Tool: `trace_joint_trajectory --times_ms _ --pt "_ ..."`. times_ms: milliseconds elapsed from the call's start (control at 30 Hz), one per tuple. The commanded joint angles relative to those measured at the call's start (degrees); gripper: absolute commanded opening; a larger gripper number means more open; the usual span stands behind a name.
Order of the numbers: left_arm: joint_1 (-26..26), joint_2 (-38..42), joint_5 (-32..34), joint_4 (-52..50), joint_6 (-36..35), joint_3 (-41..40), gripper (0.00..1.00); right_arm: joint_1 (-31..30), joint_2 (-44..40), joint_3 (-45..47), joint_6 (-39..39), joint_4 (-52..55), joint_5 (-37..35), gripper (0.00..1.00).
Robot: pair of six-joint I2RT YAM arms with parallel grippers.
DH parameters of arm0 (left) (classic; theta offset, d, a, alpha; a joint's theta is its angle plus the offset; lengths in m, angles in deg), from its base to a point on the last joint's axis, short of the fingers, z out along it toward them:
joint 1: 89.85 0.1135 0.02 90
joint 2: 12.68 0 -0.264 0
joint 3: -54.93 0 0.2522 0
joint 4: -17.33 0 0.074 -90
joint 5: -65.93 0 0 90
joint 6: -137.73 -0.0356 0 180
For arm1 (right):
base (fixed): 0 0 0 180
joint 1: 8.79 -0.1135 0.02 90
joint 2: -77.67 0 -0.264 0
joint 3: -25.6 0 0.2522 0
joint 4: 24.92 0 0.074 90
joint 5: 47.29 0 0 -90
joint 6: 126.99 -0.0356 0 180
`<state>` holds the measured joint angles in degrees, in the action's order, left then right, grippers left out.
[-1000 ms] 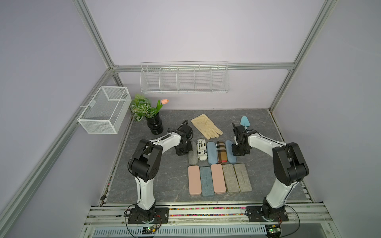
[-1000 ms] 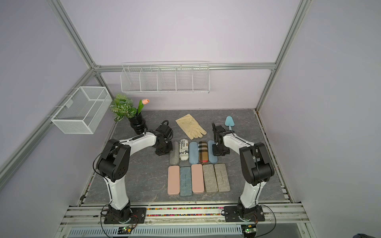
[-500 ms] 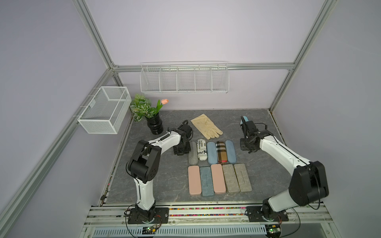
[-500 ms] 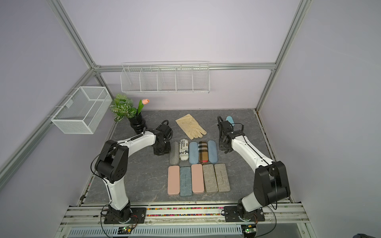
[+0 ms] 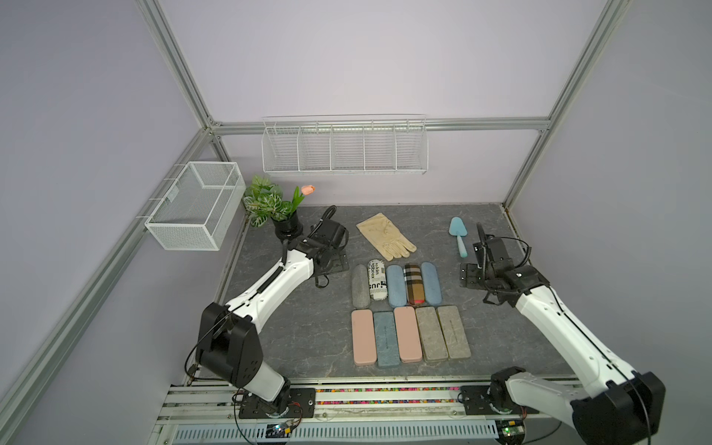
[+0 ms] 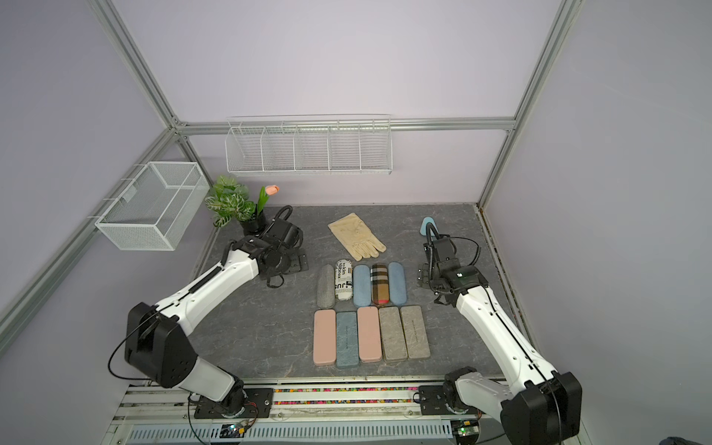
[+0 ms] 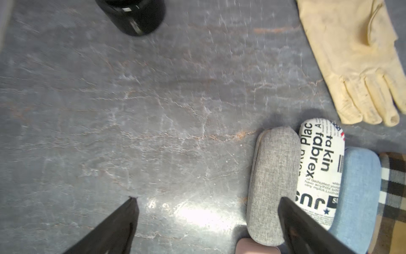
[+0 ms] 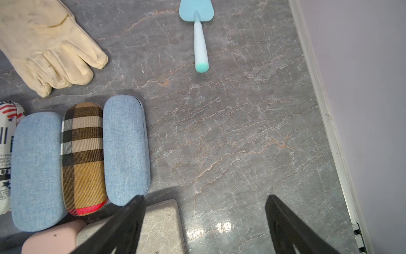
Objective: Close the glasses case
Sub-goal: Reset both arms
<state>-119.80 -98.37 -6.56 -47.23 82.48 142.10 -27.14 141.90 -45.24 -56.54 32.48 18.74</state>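
Five rounded glasses cases (image 5: 396, 286) lie closed, side by side, just near the glove (image 5: 386, 235); five flat rectangular glasses cases (image 5: 405, 334) lie closed farther from it.

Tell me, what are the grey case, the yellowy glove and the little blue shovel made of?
Grey case: woven cloth cover, matte; its crisscross threads show. Glove: soft cloth or thin leather, hard to tell; it is creased and smudged. Shovel: probably plastic; smooth, evenly pale blue.

We see bright, even overhead light and soft shadows. Glare spots shine on the tabletop (image 7: 193, 211) in both wrist views; the pot (image 7: 134, 15) is blurred; both top views are sharp.
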Motion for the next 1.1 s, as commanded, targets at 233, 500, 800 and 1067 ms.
trace_joint_trajectory --times_ms 233,500,800,1067 --pt "0.16 15.38 11.81 6.55 -0.8 -11.02 1.0 0.24 -9.5 3.66 -0.13 -0.31 -0.78 0.89" --pt "-0.32 20.51 -1.88 1.94 5.59 -18.48 1.0 0.13 -11.63 6.28 -10.18 10.78 7.13 0.89" --pt "-1.55 36.05 1.13 10.45 10.7 -35.48 1.0 -0.55 -18.56 13.45 -14.19 8.83 2.96 0.89" --pt "-1.69 50.18 10.02 18.95 7.83 -45.84 0.99 -0.95 -26.3 23.23 -12.65 0.62 1.81 0.89"
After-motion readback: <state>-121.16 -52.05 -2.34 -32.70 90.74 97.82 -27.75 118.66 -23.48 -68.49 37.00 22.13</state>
